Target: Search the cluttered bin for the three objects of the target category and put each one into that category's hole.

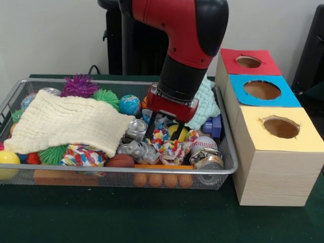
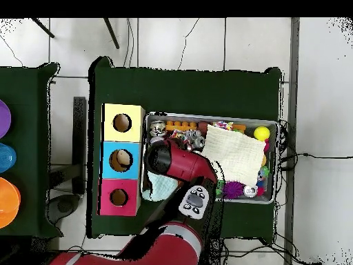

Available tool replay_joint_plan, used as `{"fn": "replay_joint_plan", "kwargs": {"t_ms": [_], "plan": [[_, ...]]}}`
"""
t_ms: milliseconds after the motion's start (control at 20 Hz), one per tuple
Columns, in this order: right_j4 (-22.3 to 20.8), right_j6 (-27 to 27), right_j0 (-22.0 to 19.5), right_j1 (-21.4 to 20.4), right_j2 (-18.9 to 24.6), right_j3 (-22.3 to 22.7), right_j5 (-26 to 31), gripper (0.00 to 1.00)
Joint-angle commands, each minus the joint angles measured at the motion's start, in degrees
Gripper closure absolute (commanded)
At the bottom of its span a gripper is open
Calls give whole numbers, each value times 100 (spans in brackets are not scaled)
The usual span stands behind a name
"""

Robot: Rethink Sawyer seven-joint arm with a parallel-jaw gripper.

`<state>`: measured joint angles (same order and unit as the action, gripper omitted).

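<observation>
The printed fabric bundles sit in the wire-mesh bin (image 1: 225,169), and you can make out three in the front view: one (image 1: 82,155) against the bin's front wall below the cream cloth, one (image 1: 173,151) among the clutter right of the bin's middle, and one (image 1: 161,134) directly under the gripper. Your gripper (image 1: 165,129) hangs low over that last bundle with its two dark fingers spread apart on either side of it, gripping nothing. The red arm (image 1: 183,35) drops into the bin from above and hides part of the mint-green cloth (image 1: 206,104), which lies at the bin's end nearest the boxes.

The cream cloth (image 1: 66,122) is spread over the bin's other half, with a purple spiky ball (image 1: 79,85) and a green spiky ball (image 1: 106,96) beyond it. Crushed cans (image 1: 135,127) and a baseball (image 1: 203,144) lie near the middle bundle.

The yellow-topped box (image 1: 276,157) stands just beside the bin, closest of three boxes to the desk's (image 1: 116,217) front edge, and its round hole (image 1: 281,127) is open. Behind it come the blue-topped box (image 1: 260,91) and the red-topped box (image 1: 248,62). From overhead, the row of boxes runs along the bin's short side, yellow one (image 2: 123,123) farthest from the robot's base.
</observation>
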<state>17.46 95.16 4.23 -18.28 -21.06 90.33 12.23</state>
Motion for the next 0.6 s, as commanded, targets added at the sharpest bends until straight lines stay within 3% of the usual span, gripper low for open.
{"fn": "replay_joint_plan", "kwargs": {"t_ms": [50,300,350,600], "plan": [[425,1596,-31,611,180,-260,-448,0],[263,1246,-198,574,554,-200,-670,0],[269,1217,-202,582,564,-223,-684,100],[265,1198,-212,487,580,-156,-538,100]]}}
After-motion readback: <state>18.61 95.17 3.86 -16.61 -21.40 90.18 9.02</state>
